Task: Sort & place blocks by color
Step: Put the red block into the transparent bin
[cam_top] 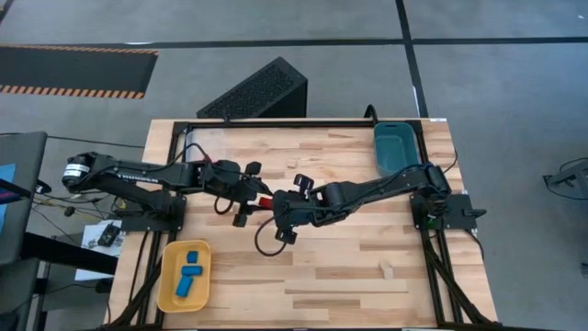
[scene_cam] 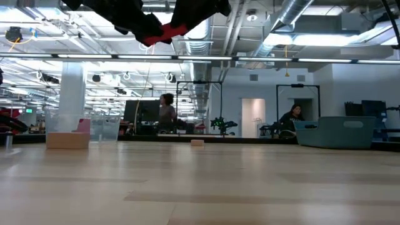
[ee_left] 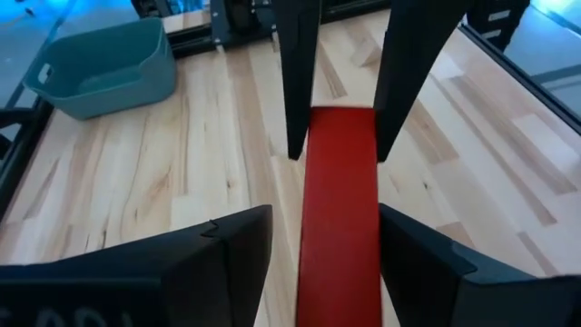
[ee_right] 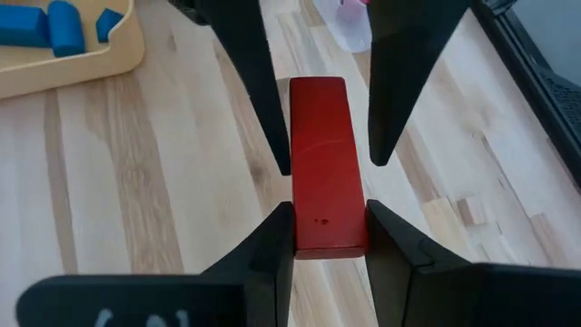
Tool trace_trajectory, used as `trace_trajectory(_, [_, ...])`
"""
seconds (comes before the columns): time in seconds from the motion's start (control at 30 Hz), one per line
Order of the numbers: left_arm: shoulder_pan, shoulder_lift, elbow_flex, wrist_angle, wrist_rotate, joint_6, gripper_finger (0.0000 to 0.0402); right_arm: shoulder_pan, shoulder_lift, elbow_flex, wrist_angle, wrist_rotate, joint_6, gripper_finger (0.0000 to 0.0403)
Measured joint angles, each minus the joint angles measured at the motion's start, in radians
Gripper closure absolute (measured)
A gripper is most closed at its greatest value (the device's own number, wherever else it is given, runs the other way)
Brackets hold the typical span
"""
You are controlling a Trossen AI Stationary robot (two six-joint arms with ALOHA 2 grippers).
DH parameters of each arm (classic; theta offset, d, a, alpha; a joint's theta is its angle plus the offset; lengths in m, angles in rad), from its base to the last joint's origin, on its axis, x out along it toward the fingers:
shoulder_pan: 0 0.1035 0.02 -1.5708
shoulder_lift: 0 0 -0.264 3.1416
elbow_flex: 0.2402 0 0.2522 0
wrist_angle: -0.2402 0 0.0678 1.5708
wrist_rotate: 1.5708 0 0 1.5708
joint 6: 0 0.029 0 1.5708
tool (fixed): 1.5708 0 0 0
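A long red block (cam_top: 264, 200) hangs in the air over mid-table between my two grippers and shows high in the low view (scene_cam: 164, 32). My right gripper (ee_right: 329, 213) reaches in from the table's right and is shut on one end of it. My left gripper (ee_left: 327, 213) comes from the left and is open. Its fingers stand on either side of the block's other end (ee_left: 340, 182), with bare wood showing in the gap. Blue blocks (cam_top: 190, 271) lie in the yellow tray (cam_top: 165, 285). A small pale wood block (cam_top: 386, 269) lies flat on the table. My right gripper pinches the red block's end (ee_right: 329, 238) between its two fingers. It comes slanting down from the table's right side, fingers lying along the block. The block is lifted clear of the table, nearly level, its free end pointing toward my left gripper.
A teal tray (cam_top: 395, 147) sits at the far right corner and a clear tray (scene_cam: 81, 128) at the far left. The yellow tray is at the near left. People sit at desks in the room beyond the table (scene_cam: 167, 112).
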Motion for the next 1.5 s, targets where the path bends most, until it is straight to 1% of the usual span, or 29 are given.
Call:
trace_trajectory(0.1, [0.000, 0.000, 0.000, 0.004, -0.017, -0.010, 0.0246, 0.000, 0.000, 0.000, -0.002, 0.008, 0.009, 0.0290])
trace_trajectory(0.27, [-0.001, 0.000, 0.000, -0.001, -0.012, -0.049, 0.0317, 0.000, 0.000, 0.000, -0.007, 0.004, 0.009, 0.0290])
trace_trajectory(0.3, [-0.002, 0.000, 0.000, -0.002, -0.006, -0.049, 0.0324, 0.000, 0.000, 0.000, -0.006, 0.001, 0.015, 0.0288])
trace_trajectory(0.37, [-0.002, 0.000, 0.000, -0.001, 0.001, -0.050, 0.0324, 0.000, 0.000, 0.000, -0.006, 0.001, 0.031, 0.0282])
trace_trajectory(0.47, [-0.001, 0.000, 0.000, -0.002, -0.016, -0.095, 0.0324, -0.001, 0.000, 0.000, -0.009, 0.021, 0.090, 0.0256])
trace_trajectory(0.5, [-0.001, -0.001, 0.000, -0.004, -0.036, -0.127, 0.0324, -0.003, 0.000, 0.000, -0.010, 0.038, 0.116, 0.0244])
trace_trajectory(0.57, [-0.001, -0.002, 0.002, -0.031, -0.112, -0.189, 0.0321, -0.010, 0.001, 0.000, -0.017, 0.077, 0.151, 0.0217])
trace_trajectory(0.67, [0.008, -0.013, 0.000, -0.139, -0.263, -0.273, 0.0302, -0.008, -0.008, 0.000, -0.067, 0.131, 0.205, 0.0175])
trace_trajectory(0.73, [0.026, -0.028, 0.002, -0.214, -0.344, -0.331, 0.0297, -0.013, -0.013, 0.000, -0.102, 0.154, 0.252, 0.0153])
trace_trajectory(0.8, [0.060, -0.050, 0.002, -0.324, -0.409, -0.388, 0.0301, -0.025, -0.023, 0.000, -0.144, 0.167, 0.300, 0.0140])
trace_trajectory(0.9, [0.137, -0.087, 0.002, -0.456, -0.510, -0.490, 0.0315, -0.048, -0.033, 0.000, -0.194, 0.182, 0.343, 0.0134])
trace_trajectory(1.0, [0.239, -0.122, 0.002, -0.541, -0.557, -0.577, 0.0319, -0.064, -0.033, 0.000, -0.245, 0.192, 0.384, 0.0133])
trace_trajectory(1.1, [0.352, -0.141, 0.002, -0.591, -0.584, -0.647, 0.0310, -0.070, -0.033, 0.000, -0.307, 0.193, 0.426, 0.0133])
trace_trajectory(1.17, [0.430, -0.136, 0.002, -0.606, -0.584, -0.687, 0.0302, -0.072, -0.034, -0.007, -0.344, 0.210, 0.438, 0.0133])
trace_trajectory(1.3, [0.551, -0.106, -0.009, -0.594, -0.574, -0.722, 0.0298, -0.087, -0.037, -0.074, -0.343, 0.213, 0.431, 0.0133])
trace_trajectory(1.37, [0.597, -0.085, -0.013, -0.596, -0.567, -0.723, 0.0302, -0.104, -0.039, -0.112, -0.339, 0.189, 0.421, 0.0133])
trace_trajectory(1.5, [0.651, -0.035, -0.011, -0.587, -0.544, -0.736, 0.0306, -0.146, -0.040, -0.198, -0.244, 0.081, 0.344, 0.0133])
